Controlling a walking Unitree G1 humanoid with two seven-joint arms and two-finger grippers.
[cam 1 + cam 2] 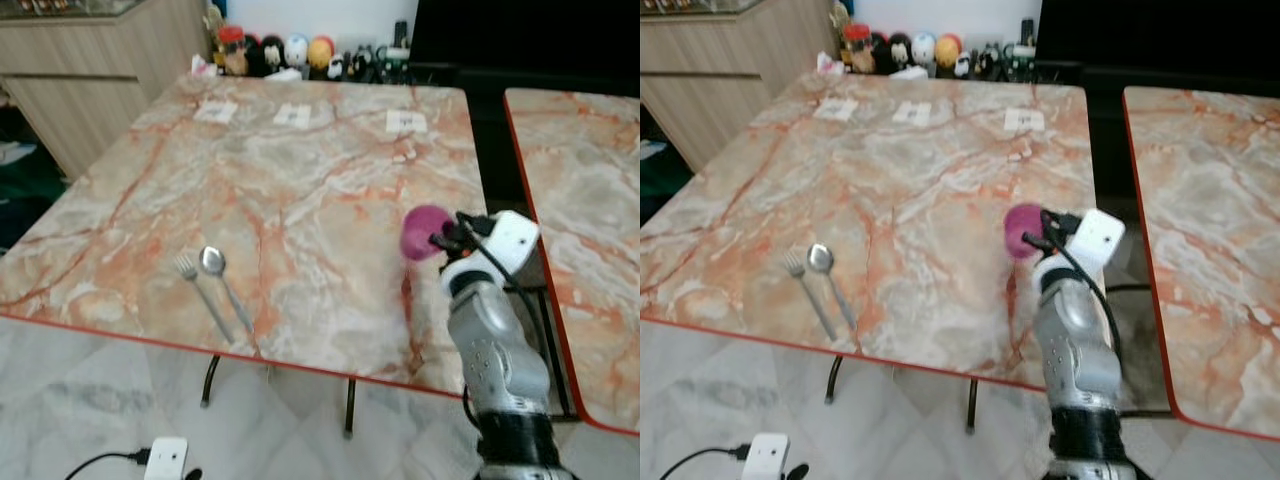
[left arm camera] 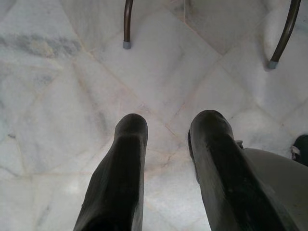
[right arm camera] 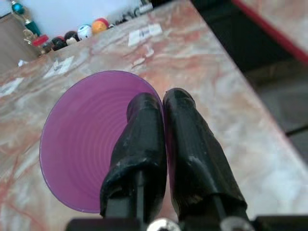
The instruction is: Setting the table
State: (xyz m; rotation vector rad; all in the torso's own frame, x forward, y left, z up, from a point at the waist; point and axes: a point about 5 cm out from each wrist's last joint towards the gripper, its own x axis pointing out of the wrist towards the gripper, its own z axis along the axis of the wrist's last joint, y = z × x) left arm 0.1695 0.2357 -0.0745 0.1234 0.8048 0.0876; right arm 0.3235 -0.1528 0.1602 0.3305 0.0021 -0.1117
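The right hand [image 3: 162,108] is closed on the rim of a purple cup [image 3: 84,139], holding it above the tabletop [image 1: 300,190] near the right edge. The left hand [image 2: 166,132] hangs over the floor [image 2: 62,96], fingers parted, holding nothing. A spoon [image 1: 218,275] and fork [image 1: 195,285] lie side by side near the front edge.

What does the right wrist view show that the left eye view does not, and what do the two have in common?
Right wrist view: the right gripper has its fingers pinched on the rim of the purple cup, one inside and one outside, and the cup is hollow with ridged walls.

Left eye view: a fork and spoon lie side by side near the table's front edge.

Both: the marble table, paper cards, figurines behind.
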